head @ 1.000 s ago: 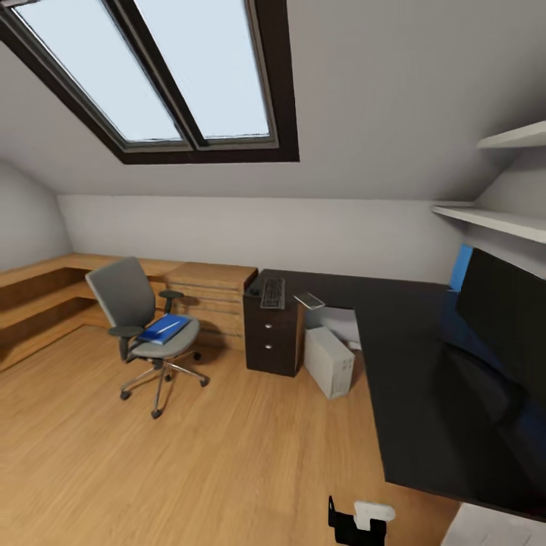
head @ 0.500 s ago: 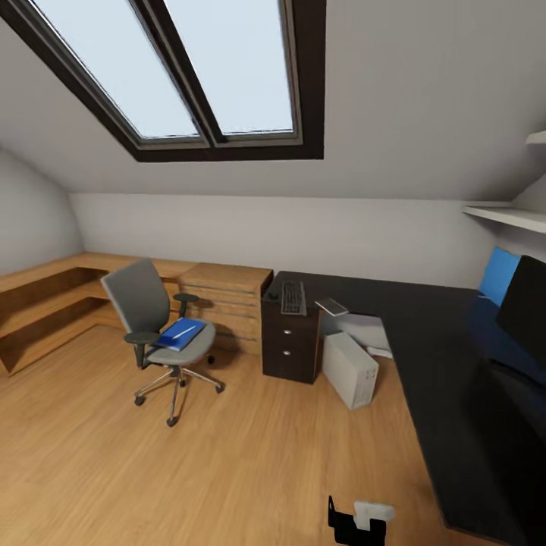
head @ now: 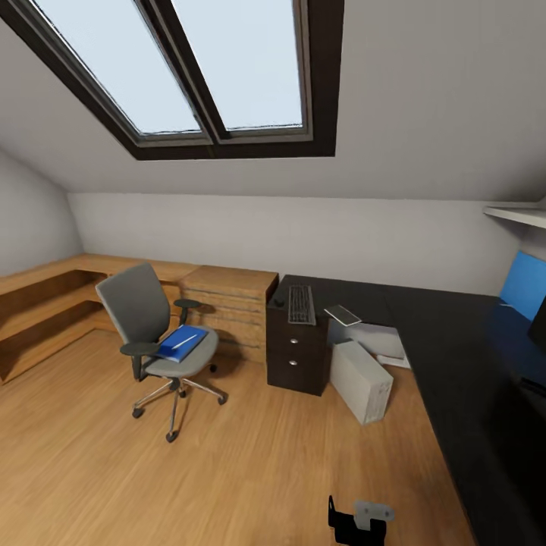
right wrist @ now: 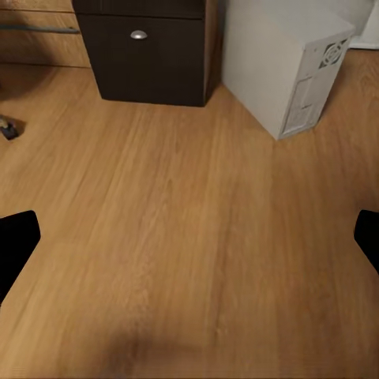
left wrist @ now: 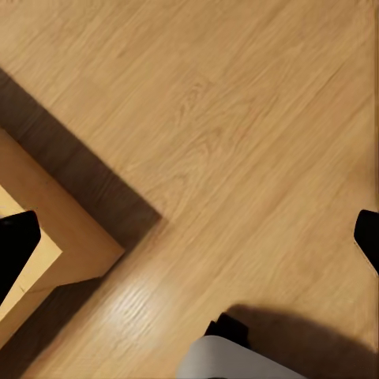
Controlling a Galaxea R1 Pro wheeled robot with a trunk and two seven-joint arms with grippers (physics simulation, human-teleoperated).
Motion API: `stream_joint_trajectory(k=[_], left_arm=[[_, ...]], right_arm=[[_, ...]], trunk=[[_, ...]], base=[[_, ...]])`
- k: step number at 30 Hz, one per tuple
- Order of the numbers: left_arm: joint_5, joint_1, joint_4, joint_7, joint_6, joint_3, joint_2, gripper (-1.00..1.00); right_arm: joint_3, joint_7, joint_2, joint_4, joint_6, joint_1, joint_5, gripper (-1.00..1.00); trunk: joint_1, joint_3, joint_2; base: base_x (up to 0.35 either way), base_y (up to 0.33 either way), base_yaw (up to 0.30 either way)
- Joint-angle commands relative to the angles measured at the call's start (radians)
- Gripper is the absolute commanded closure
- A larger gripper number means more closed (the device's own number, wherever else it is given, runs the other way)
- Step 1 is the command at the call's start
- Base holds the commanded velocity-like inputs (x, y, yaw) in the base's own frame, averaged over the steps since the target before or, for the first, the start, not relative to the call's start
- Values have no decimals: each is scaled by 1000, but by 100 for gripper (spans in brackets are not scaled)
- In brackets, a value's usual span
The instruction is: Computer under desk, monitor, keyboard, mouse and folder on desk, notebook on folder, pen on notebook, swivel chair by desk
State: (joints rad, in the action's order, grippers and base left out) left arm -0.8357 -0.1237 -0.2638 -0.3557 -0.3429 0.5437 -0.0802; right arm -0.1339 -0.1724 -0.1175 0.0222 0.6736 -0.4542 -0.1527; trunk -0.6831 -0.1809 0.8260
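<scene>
**Chair, worktop and computer seen across a wooden floor**

At the far left of the head view, low wooden shelves (head: 38,303) are seen along the wall. Next comes the swivel chair (head: 148,322), which stands on the wooden floor (head: 227,470), well apart from the black worktop. The blue folder (head: 180,343) is laid flat on its seat, and the thin white pen (head: 184,340) is laid on top of the folder. Behind the chair, a light wooden chest (head: 227,303) is placed just beside the worktop's dark drawer unit (head: 297,356).

On the worktop (head: 455,356), the keyboard (head: 301,304) is laid above the drawers. A small dark lump just beside its left end may be the mouse (head: 278,302), but it is too small to be sure. The greyish notebook (head: 343,315) is laid near the keyboard, at the worktop's edge. Under that part, the computer (head: 362,381) is stood on the floor, turned at a slant. At the far right, a blue panel (head: 523,284) is seen, with a dark edge of the monitor (head: 539,326) below it.

In the left wrist view, the left tool (left wrist: 189,237) is spread wide over the bare floor, beside a wooden corner (left wrist: 55,237). In the right wrist view, the right tool (right wrist: 189,237) is also spread wide, above the floor near the drawer unit and the computer.
</scene>
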Motion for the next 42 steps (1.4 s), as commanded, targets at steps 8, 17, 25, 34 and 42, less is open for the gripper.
stream_joint_trajectory(k=[8,17,25,34,42], left_arm=[[-6,-1,-2,-6,-4,7,-1,-100],[-6,-1,-2,-6,-4,7,-1,-100],[-6,-1,-2,-6,-4,7,-1,-100],[-7,-1,-2,-6,-3,7,-1,-100],[-7,-1,-2,-6,-2,9,0,-100]], right_arm=[[-10,-2,-2,2,4,-1,-8,-100],[-10,-2,-2,2,4,-1,-8,-100],[-10,-2,-2,2,4,-1,-8,-100],[-10,-1,-2,2,4,-1,-8,-100],[-10,1,-4,2,4,-1,-8,-100]], trunk=[[-1,-1,1],[-1,-1,1],[-1,-1,1],[-1,-1,1],[-1,-1,1]], base=[[324,0,0],[325,0,0],[324,0,0],[324,0,-5],[101,0,-261]])
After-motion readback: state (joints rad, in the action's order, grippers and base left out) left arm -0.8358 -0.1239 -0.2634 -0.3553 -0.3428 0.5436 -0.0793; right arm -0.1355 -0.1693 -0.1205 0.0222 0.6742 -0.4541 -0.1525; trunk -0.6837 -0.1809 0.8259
